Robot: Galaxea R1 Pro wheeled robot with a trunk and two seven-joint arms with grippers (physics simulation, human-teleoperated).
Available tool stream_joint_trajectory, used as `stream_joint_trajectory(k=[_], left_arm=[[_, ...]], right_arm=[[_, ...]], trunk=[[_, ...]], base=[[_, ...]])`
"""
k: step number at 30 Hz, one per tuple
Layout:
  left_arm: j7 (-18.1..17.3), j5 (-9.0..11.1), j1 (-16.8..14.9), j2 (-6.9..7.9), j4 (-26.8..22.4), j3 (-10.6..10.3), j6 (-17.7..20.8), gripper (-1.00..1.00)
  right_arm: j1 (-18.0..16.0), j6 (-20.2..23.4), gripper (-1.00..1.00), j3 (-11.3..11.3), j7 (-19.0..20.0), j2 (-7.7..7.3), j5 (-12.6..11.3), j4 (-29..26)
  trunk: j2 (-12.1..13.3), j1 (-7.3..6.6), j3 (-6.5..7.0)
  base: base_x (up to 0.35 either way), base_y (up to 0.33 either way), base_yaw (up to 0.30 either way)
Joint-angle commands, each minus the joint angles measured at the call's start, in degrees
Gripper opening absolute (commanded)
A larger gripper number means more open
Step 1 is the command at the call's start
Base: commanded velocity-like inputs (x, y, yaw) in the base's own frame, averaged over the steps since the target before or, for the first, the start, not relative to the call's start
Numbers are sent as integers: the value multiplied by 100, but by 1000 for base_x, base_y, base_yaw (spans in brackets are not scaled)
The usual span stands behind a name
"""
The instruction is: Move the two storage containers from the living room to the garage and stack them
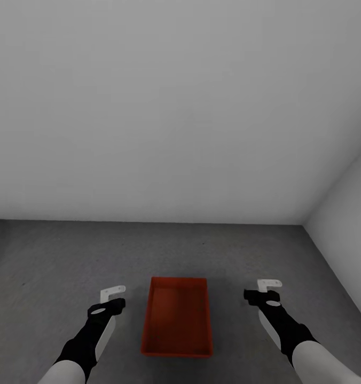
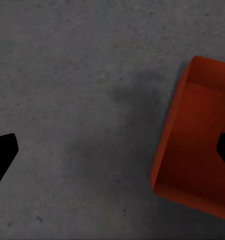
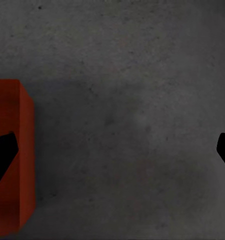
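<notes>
Orange box point(image 1: 177, 317) on the grey floor point(image 1: 52, 266)
Left gripper point(image 1: 112, 297) and right gripper point(image 1: 261, 290) flank it, both spread wide, holding nothing

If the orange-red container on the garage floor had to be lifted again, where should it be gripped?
Probably by the two long side walls of the storage container, from above: it is open-topped and thin-walled, lying between the open left gripper and right gripper.
</notes>
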Motion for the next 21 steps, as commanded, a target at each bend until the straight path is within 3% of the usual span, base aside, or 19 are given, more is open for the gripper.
stream_joint_trajectory(k=[1, 7, 10, 14, 18, 21], left_arm=[[13, 47, 0, -4, -8, 11, 29, 100], [-4, 64, 3, -9, 320, 11, 80, 100], [1, 74, 3, 6, 795, 14, 66, 100], [-21, 64, 3, 26, 1802, 19, 9, 100], [-39, 78, 0, 19, 2478, 15, -10, 100], [-43, 111, 2, 11, 2959, 18, -15, 100]], right_arm=[[-2, 36, 100, 50, -37, -3, -63, 4], [-2, 41, 100, 48, -27, 15, -68, 671], [-2, 29, 100, 44, -18, 12, -63, 1383], [-2, -8, 100, 43, -5, 9, -52, 2554], [-16, -27, 100, 43, -1, 8, -53, 2842], [176, -37, 100, 43, 0, 4, -56, 2913]], trunk=[[36, -21, 12], [276, -153, 119], [397, -219, 173], [477, -263, 209], [477, -263, 209], [477, -263, 209]], base=[[0, 0, 0], [0, 0, 0], [0, 0, 0], [0, 0, 0], [0, 0, 0], [0, 0, 0]])
